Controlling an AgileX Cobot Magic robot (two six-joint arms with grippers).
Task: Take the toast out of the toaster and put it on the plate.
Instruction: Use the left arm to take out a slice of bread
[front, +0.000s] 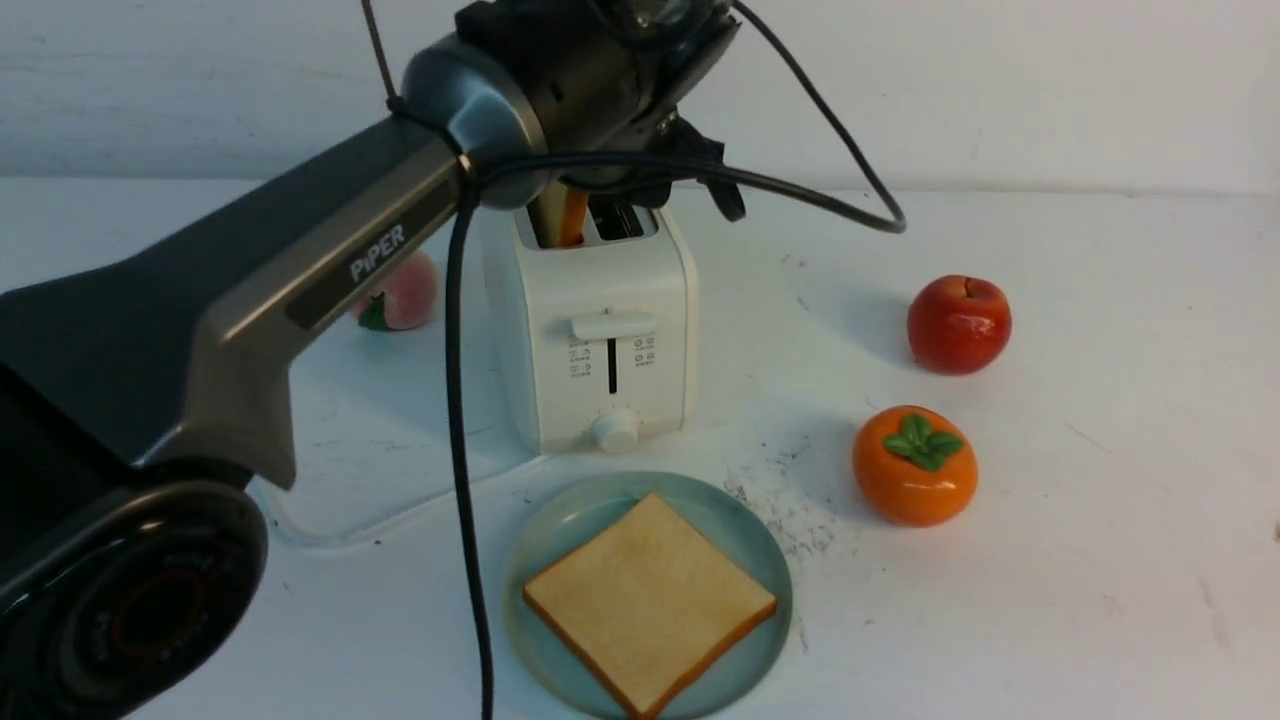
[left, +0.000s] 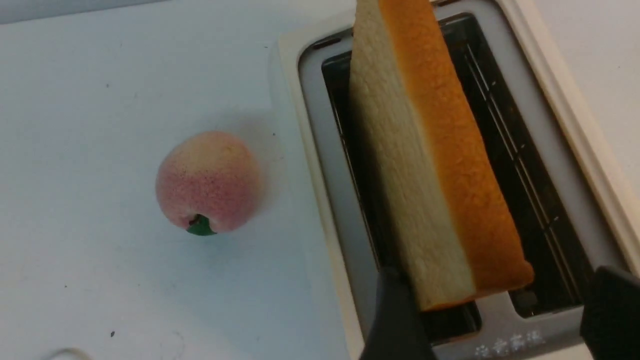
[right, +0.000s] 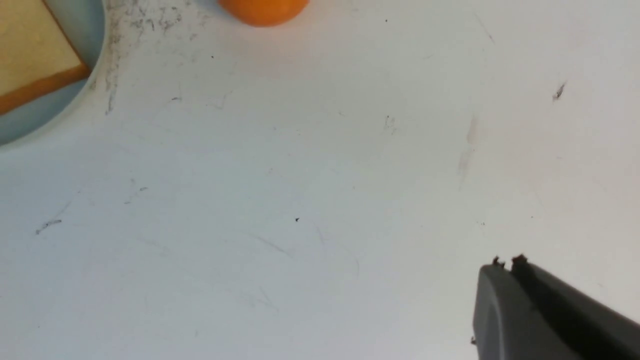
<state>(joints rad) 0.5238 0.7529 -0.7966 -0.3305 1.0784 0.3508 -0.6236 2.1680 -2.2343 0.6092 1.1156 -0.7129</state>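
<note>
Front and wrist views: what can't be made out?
Left gripper: front view, hidden behind the left arm.
Toast slice in toaster: lower part inside the slot, both views.
Peach: front view, partly behind that arm.
Right gripper: right wrist view, cut off by the frame corner.
Toaster icons: front view, too small.

The toaster (front: 600, 330) stands on the table (front: 1100, 560). 1 slice of toast (front: 560, 215) stands upright in the left of its 2 slots. Just before the toaster lies the plate (front: 545, 535), with a second slice (front: 650, 600) flat on it. A peach (front: 405, 293) sits left of the toaster. An apple (front: 958, 323) sits well to the toaster's right, and a persimmon (front: 915, 465) lies before the apple. A cord (front: 330, 535) seems to run from the toaster's left foot.
</note>
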